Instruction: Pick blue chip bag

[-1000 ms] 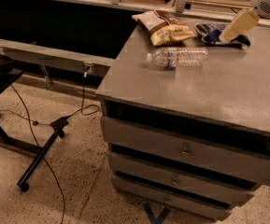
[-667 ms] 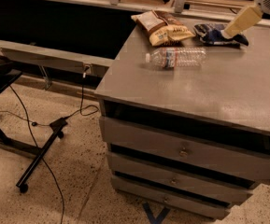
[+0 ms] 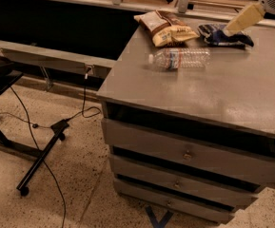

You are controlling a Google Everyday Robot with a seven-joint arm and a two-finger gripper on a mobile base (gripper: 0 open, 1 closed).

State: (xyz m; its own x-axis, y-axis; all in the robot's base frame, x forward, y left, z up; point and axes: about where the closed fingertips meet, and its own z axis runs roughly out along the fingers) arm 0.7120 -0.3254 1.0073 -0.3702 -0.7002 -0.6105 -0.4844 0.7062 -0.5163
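Observation:
The blue chip bag point(image 3: 218, 35), dark blue and crinkled with white patches, lies at the far right of the grey cabinet top point(image 3: 222, 94). My gripper point(image 3: 236, 23), tan at the tip on a white arm, reaches in from the upper right. Its tip is right over the bag's middle and hides some of it. I cannot tell whether it touches the bag. A clear water bottle point(image 3: 180, 58) lies on its side in front of the bag.
A tan and brown snack bag point(image 3: 165, 28) lies left of the blue bag. The cabinet has several drawers point(image 3: 189, 155) below. A black wheeled stand point(image 3: 37, 161) and cables point(image 3: 82, 109) are on the speckled floor at left. A dark counter runs behind.
My gripper's tip has shifted slightly sideways above the blue chip bag. The bag, the bottle and the tan bag have not moved.

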